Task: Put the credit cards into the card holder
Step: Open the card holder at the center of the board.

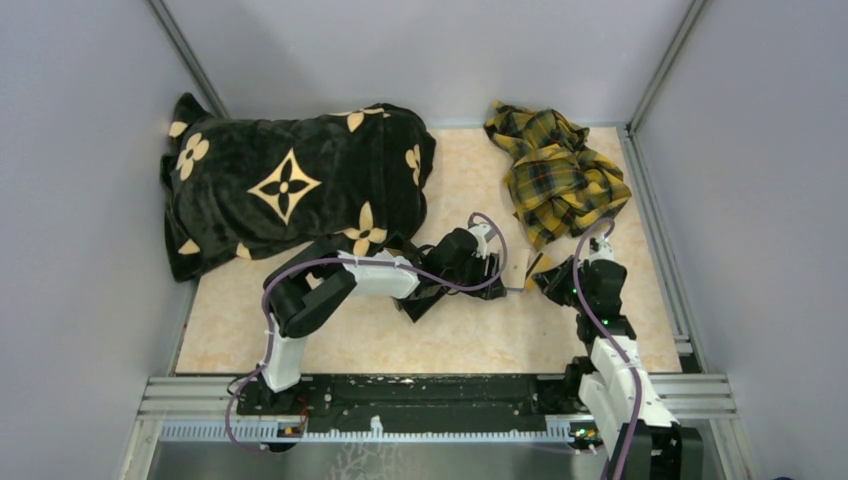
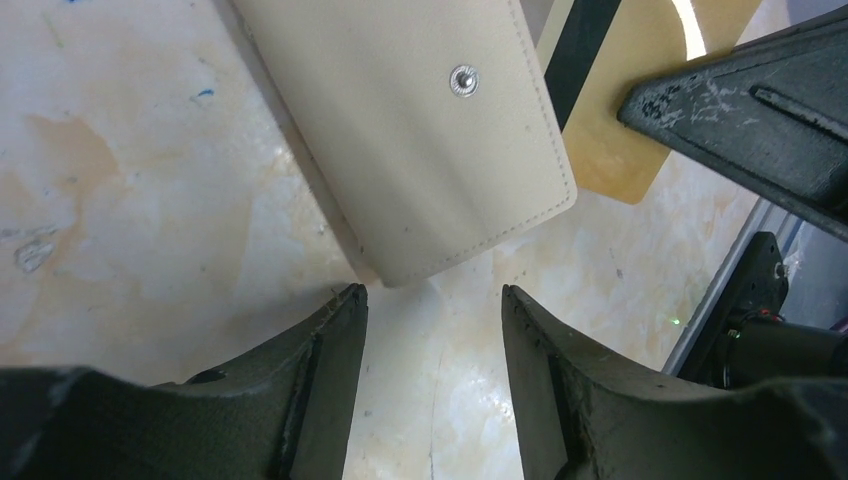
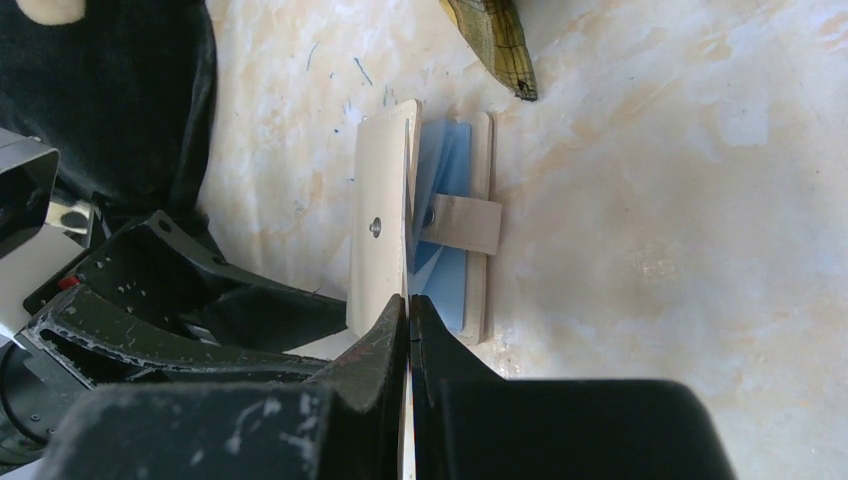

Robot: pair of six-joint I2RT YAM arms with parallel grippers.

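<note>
The tan-beige card holder lies open on the marbled table, its flap with a metal snap raised. Blue plastic sleeves sit inside it under the closing tab. My right gripper is shut on a gold credit card with a black stripe, held edge-on at the gap between flap and base. My left gripper is open, nothing between its fingers, with the holder's corner just ahead of its left fingertip. From above, both grippers meet mid-table.
A black blanket with beige flower marks is heaped at the back left, close behind the left arm. A yellow plaid cloth lies at the back right, its tip near the holder. Walls close in three sides.
</note>
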